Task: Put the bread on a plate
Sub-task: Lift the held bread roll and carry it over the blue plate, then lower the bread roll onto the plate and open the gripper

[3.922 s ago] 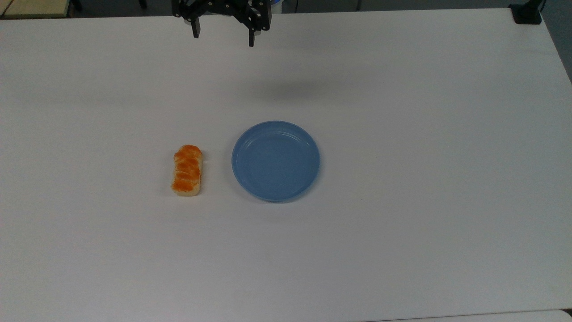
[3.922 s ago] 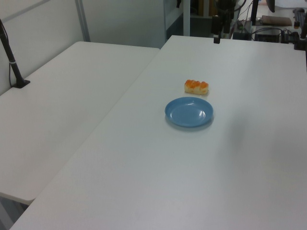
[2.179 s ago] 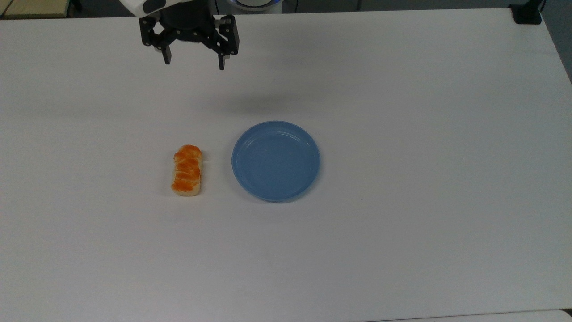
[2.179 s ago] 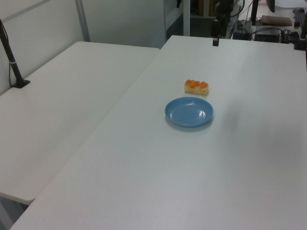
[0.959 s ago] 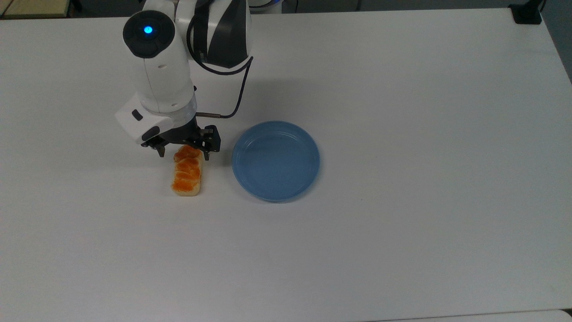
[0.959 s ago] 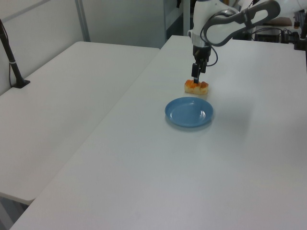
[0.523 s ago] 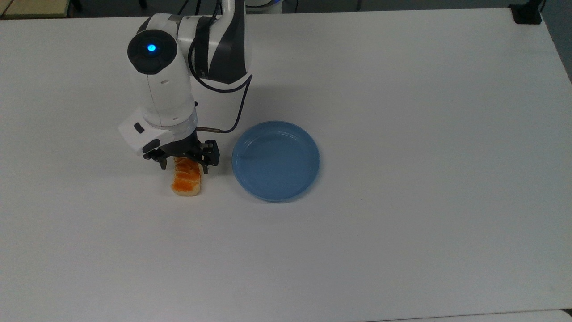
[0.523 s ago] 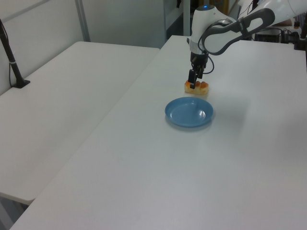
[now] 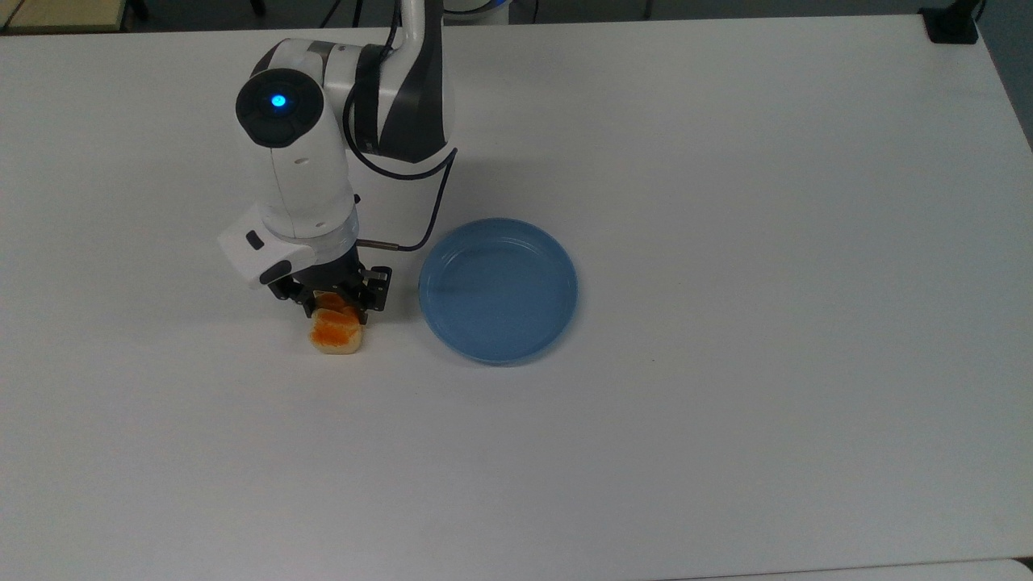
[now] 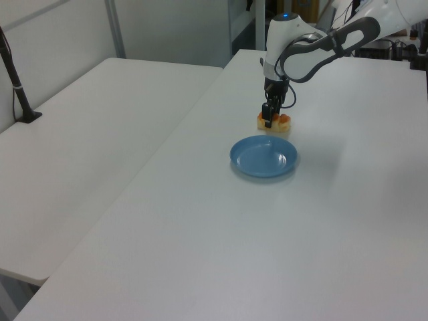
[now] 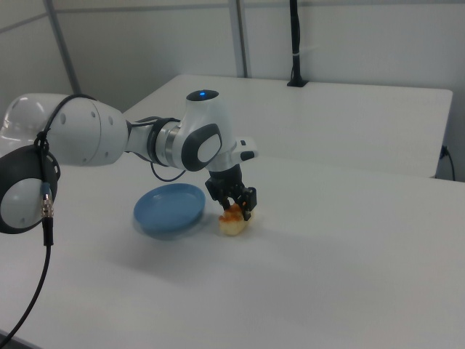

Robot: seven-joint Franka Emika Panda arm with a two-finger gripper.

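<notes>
A broad white table [image 9: 726, 202] served as the work surface and looked bare and smooth across most of its top. In the left view a second white table [image 10: 80, 154] stood alongside it on the left view's left, the two meeting along a narrow seam. A black post [image 10: 15, 83] rose from a clamp at that second table's far edge, with a pale band around it partway up. In the right view a similar black post [image 11: 294, 43] stood on a small base at the far side of a table, against pale wall panels [image 11: 363, 40]. A dark clamp [image 9: 952, 24] sat at the table's corner on the top view's upper right.
</notes>
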